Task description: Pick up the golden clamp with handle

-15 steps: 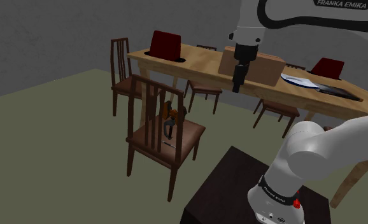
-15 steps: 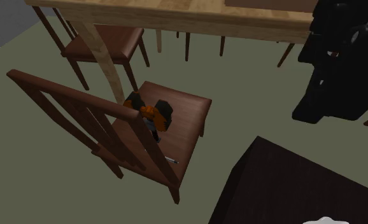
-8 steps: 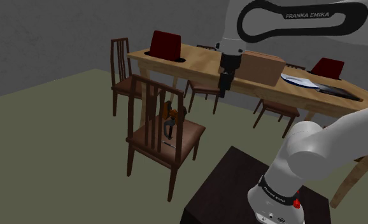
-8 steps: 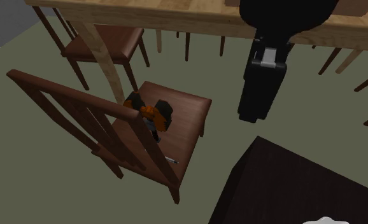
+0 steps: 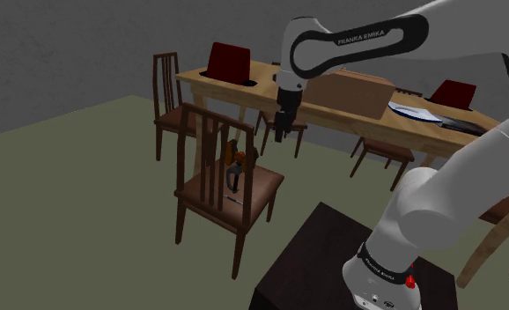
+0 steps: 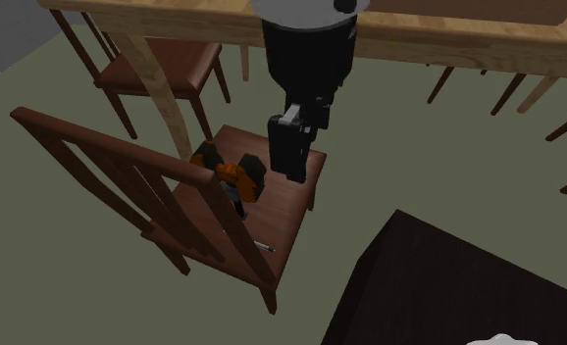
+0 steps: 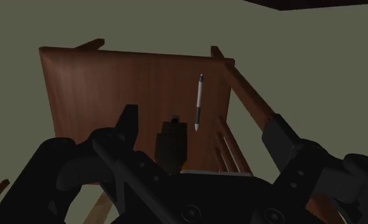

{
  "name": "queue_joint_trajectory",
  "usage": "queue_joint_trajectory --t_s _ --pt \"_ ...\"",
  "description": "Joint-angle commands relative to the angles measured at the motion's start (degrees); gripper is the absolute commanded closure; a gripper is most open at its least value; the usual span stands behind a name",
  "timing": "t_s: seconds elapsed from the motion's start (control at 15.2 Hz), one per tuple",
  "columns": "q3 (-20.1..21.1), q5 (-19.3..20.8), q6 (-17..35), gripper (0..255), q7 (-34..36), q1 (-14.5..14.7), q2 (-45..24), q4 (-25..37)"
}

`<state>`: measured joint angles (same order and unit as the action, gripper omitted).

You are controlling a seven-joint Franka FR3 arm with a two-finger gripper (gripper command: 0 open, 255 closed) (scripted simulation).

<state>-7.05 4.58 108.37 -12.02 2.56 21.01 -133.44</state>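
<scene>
Currently the gripper (image 5: pixel 280 132) hangs in the upper middle of the shoulder view, pointing down, above and to the right of the clamp (image 5: pixel 235 164). Clamp reads orange and black, not gold. It stands on the seat of 1 brown wooden chair (image 5: pixel 260 192) at centre left of that frame, close to the backrest slats. Second exterior view: gripper (image 6: pixel 293 172) at centre frame over the far right part of the seat, just right of the clamp (image 6: pixel 234 174), apart from it, no contact. Chair (image 6: pixel 283 201) also carries 1 thin white and black pen (image 6: pixel 263 246), lower in the frame near the seat's edge. Wrist view: 2 black fingers (image 7: pixel 128 125) stand wide apart, nothing clasped. Gripper (image 7: pixel 202 119) looks down on the chair (image 7: pixel 106 83); clamp (image 7: pixel 171 141) shows as a dark shape between the fingers, pen (image 7: pixel 198 102) just beside it. Long light wood table (image 5: pixel 260 84) with a brown box (image 5: pixel 354 91) crosses the upper right of the shoulder view. Dark stand (image 5: pixel 310 255) at lower right. Floor (image 5: pixel 77 194) olive grey.
</scene>
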Motion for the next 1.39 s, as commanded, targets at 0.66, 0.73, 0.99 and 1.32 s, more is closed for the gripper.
queue_joint_trajectory --t_s 0.66,0.73,0.99,1.32 --pt "-1.9 -7.5 14.5 0 -6.5 0.8 -25.7 12.8" --pt "-1.8 -8.3 15.1 0 -7.0 0.7 -27.9 14.4" --pt "-1.6 -9.4 17.2 0 -7.9 0.5 -31.3 15.8" --pt "-1.4 -10.1 21.1 0 -8.5 0.4 -33.7 14.3"
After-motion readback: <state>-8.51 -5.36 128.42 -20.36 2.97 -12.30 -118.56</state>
